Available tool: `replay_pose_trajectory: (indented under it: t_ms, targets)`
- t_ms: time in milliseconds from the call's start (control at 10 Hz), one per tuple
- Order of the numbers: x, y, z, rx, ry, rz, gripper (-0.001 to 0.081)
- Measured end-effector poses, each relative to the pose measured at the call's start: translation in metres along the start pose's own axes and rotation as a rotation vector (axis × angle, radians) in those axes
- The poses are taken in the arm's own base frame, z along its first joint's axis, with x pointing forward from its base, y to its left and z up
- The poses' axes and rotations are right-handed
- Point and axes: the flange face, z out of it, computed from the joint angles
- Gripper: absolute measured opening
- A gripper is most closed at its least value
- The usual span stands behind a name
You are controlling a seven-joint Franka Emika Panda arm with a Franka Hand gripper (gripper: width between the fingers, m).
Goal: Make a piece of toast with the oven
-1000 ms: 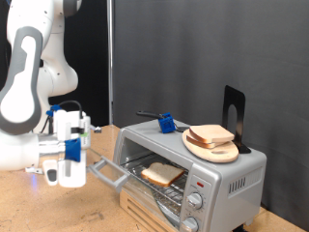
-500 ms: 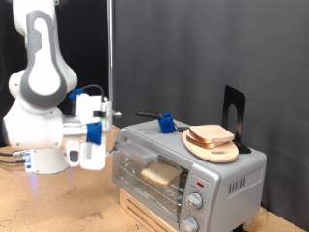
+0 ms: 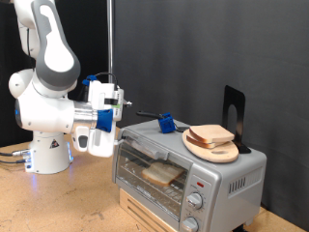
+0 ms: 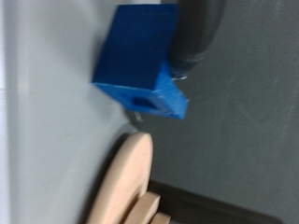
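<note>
The oven (image 3: 208, 179) is a silver box with two knobs on its front, standing right of centre in the exterior view. Its glass door (image 3: 145, 164) is swung up, fully shut. Through the glass the piece of toast (image 3: 162, 174) lies on the wire rack. My gripper (image 3: 111, 126), white with blue parts, hovers at the oven's upper corner on the exterior view's left, beside the door's top edge. Nothing shows between its fingers. The wrist view shows no fingers, only the oven's grey top (image 4: 243, 112) with the blue block and the wooden board with slices, and the dark backdrop.
On the oven's top sit a blue block (image 3: 166, 123) (image 4: 140, 61) with a black handle (image 4: 196, 33), a round wooden board (image 3: 214, 147) (image 4: 126, 182) with stacked slices, and a black stand (image 3: 233, 111). The robot's white base (image 3: 43, 145) stands at the exterior view's left.
The gripper has risen and moved right, from low in front of the open door to the oven's upper corner. The door has swung up from lying open to fully shut.
</note>
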Motion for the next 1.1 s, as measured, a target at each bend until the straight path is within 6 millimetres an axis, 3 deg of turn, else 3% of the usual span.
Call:
replay_pose_trajectory:
  t_ms: [500,600,800,1100]
  targets:
    - [0.010,0.004,-0.083,0.053,0.118,0.041,0.0803]
    - [0.012,0.000,-0.093,0.065,0.130,0.041,0.0803]
    - [0.013,0.000,-0.090,0.086,0.119,0.051,0.0803]
    - [0.043,-0.026,-0.098,0.214,0.160,0.108,0.0803]
